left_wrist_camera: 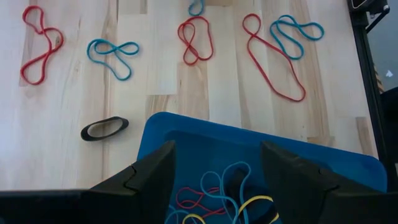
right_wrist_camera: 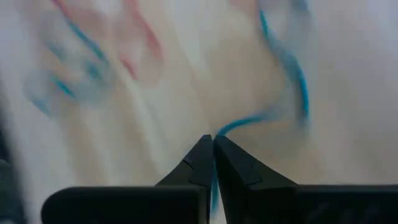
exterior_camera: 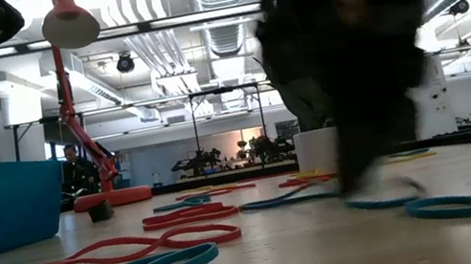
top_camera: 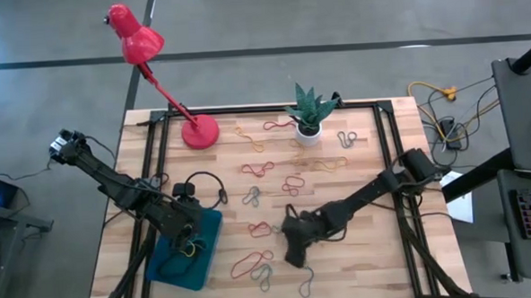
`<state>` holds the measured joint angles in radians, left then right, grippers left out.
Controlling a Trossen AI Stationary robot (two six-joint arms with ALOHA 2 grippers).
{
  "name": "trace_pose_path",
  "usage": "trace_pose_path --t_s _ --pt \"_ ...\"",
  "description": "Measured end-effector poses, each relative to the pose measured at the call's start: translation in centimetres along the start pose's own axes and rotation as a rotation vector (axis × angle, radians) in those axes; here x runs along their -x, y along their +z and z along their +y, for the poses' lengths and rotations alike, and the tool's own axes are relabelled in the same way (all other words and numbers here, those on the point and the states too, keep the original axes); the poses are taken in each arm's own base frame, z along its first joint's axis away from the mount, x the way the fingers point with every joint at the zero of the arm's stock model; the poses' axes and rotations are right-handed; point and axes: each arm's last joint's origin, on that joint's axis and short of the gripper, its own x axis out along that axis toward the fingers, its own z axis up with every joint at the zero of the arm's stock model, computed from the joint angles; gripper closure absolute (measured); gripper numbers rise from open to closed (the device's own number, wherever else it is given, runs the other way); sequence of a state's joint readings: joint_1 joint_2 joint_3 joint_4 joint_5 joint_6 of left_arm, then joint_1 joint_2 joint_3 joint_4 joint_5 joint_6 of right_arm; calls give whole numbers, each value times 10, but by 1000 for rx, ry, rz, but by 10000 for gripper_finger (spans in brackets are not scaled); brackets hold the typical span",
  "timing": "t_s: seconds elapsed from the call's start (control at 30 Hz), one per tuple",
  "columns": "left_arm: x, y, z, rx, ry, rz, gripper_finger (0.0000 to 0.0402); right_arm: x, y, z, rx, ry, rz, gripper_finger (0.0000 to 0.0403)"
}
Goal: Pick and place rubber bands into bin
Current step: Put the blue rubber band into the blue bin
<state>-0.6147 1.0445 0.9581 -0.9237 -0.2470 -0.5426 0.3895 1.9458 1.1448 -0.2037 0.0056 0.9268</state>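
The right tool (right_wrist_camera: 213, 144) is clenched on a blue band (right_wrist_camera: 292, 81) low on the bench (top_camera: 360, 253), right of centre in the high view. The left tool (left_wrist_camera: 214, 168) is held released over the bin (top_camera: 203, 251) at lower left, where several bands (left_wrist_camera: 217, 196) are gathered. Other bands (top_camera: 257, 167) are scattered mid-bench.

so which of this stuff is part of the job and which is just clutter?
Job: rubber bands loose on the table; teal bin holding some; left gripper open over the bin; right gripper shut on a blue band.
Clutter: red lamp, potted plant, small black ring.
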Motion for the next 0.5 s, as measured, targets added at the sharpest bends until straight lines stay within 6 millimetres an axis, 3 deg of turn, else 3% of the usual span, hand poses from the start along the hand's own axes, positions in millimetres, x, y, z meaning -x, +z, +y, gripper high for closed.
trace_pose_path --t_s 0.13,0.3,0.5 --pt "0 0 0 1 -1 -3 187 24 30 16 -9 59 -174 395" --pt "0 1 0 2 1 -8 187 37 46 20 12 32 -246 395" --pt "-1 1 0 3 2 -9 187 66 71 42 31 109 -353 395"
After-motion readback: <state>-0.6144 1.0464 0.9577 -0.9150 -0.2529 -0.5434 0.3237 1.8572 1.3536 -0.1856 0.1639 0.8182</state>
